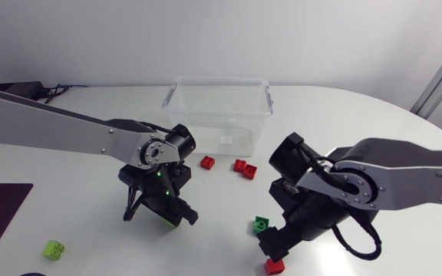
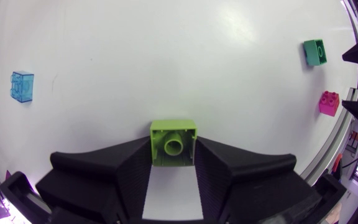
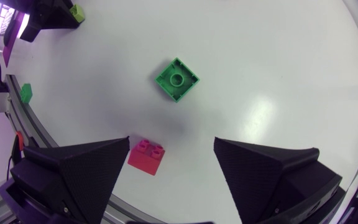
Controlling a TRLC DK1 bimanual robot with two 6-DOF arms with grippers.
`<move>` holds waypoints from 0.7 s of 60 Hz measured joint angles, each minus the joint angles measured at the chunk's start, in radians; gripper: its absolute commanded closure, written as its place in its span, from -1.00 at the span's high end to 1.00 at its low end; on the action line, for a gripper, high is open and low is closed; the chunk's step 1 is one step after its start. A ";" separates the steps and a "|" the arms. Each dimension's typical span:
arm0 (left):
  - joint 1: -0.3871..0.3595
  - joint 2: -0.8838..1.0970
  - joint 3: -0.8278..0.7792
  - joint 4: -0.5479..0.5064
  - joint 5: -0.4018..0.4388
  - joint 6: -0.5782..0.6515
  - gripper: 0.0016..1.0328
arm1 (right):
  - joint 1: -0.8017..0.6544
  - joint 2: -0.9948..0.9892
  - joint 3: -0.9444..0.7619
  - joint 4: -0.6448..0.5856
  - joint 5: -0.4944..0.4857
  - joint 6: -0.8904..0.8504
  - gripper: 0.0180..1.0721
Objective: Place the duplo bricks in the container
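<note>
Left gripper (image 2: 173, 138): clamped on a lime brick (image 2: 173, 143) from two sides, its hollow underside toward the wrist camera.
Container (image 1: 219, 107): stood near the far edge of the table (image 1: 374, 130), beyond and a little right of the held brick; the left arm looked nearer it.
Right gripper (image 3: 171, 142): fingers spread wide, holding nothing; a red brick (image 3: 145, 155) lay just beside one finger, a green brick (image 3: 177, 79) ahead.
Views: only the head view showed the container; only the left wrist view showed a clear blue brick (image 2: 22, 85).
</note>
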 measured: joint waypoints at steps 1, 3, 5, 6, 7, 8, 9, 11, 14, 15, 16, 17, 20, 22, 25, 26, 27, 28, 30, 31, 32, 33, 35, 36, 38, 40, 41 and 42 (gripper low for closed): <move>0.000 0.000 0.000 0.000 0.000 0.000 -0.58 | 0.000 0.000 0.000 -0.001 0.000 0.000 0.81; 0.000 -0.002 0.000 0.000 0.000 0.000 -0.58 | 0.003 0.001 0.000 -0.005 0.000 0.000 0.78; 0.000 -0.005 0.000 0.000 0.000 0.000 -0.58 | 0.007 0.001 0.000 -0.005 0.000 0.000 0.78; 0.002 -0.006 0.000 0.000 0.000 0.000 -0.58 | 0.009 0.001 0.000 -0.005 0.000 0.000 0.78; 0.002 -0.009 0.000 0.000 0.000 0.000 -0.58 | 0.013 0.001 0.000 -0.005 0.000 0.000 0.78; 0.002 -0.013 0.000 0.000 0.000 0.000 -0.58 | 0.016 0.002 0.000 -0.005 0.000 0.000 0.78; 0.003 -0.017 0.000 0.000 -0.004 0.000 -0.58 | 0.021 0.003 0.000 -0.005 0.000 0.000 0.78; 0.004 -0.027 0.000 -0.001 -0.008 0.001 -0.58 | 0.029 0.006 0.000 -0.005 0.000 0.000 0.78; 0.010 -0.048 0.003 -0.002 -0.011 0.000 -0.58 | 0.043 0.014 0.000 -0.005 0.000 0.000 0.78; 0.012 -0.057 0.005 -0.003 -0.012 0.000 -0.58 | 0.049 0.018 0.000 -0.005 0.000 0.000 0.78; 0.015 -0.066 0.009 -0.003 -0.012 0.000 -0.58 | 0.053 0.022 0.000 -0.005 0.000 0.000 0.78; 0.017 -0.074 0.013 -0.006 -0.012 0.000 -0.58 | 0.058 0.026 0.000 -0.005 0.000 0.000 0.78; 0.027 -0.098 0.034 -0.016 -0.012 0.000 -0.58 | 0.071 0.039 0.000 -0.005 0.000 0.000 0.78; 0.034 -0.112 0.053 -0.022 -0.013 0.001 -0.58 | 0.079 0.048 0.000 -0.007 0.000 0.000 0.78; 0.046 -0.129 0.081 -0.026 -0.015 0.001 -0.58 | 0.089 0.057 0.000 -0.008 0.000 0.000 0.78; 0.050 -0.135 0.089 -0.026 -0.015 0.001 -0.58 | 0.092 0.060 0.000 -0.008 0.000 0.000 0.78; 0.055 -0.140 0.096 -0.026 -0.015 0.001 -0.58 | 0.096 0.061 0.000 -0.008 0.000 0.000 0.78; 0.058 -0.145 0.102 -0.026 -0.015 0.001 -0.58 | 0.099 0.062 0.000 -0.008 0.000 -0.001 0.78; 0.066 -0.154 0.113 -0.026 -0.015 0.001 -0.58 | 0.103 0.065 0.000 -0.008 0.000 0.000 0.78; 0.071 -0.160 0.120 -0.026 -0.015 0.001 -0.58 | 0.105 0.066 0.000 -0.008 0.000 -0.001 0.78; 0.075 -0.164 0.124 -0.026 -0.015 0.001 -0.58 | 0.106 0.067 0.000 -0.008 0.000 0.000 0.78; 0.077 -0.168 0.128 -0.026 -0.015 0.001 -0.58 | 0.107 0.069 0.000 -0.008 0.000 -0.001 0.78; 0.083 -0.175 0.136 -0.027 -0.015 0.001 -0.58 | 0.110 0.072 0.000 -0.008 0.001 -0.001 0.78; 0.085 -0.177 0.139 -0.028 -0.015 0.001 -0.58 | 0.111 0.074 0.000 -0.008 0.003 -0.001 0.78; 0.089 -0.180 0.147 -0.028 -0.015 0.001 -0.58 | 0.115 0.081 0.000 -0.008 0.004 -0.001 0.78; 0.091 -0.181 0.153 -0.029 -0.016 0.002 -0.58 | 0.119 0.086 0.000 -0.009 0.004 -0.001 0.78; 0.093 -0.182 0.156 -0.029 -0.016 0.002 -0.58 | 0.121 0.088 0.000 -0.011 0.004 -0.001 0.78; 0.094 -0.182 0.159 -0.030 -0.016 0.002 -0.58 | 0.123 0.092 0.000 -0.011 0.004 0.000 0.75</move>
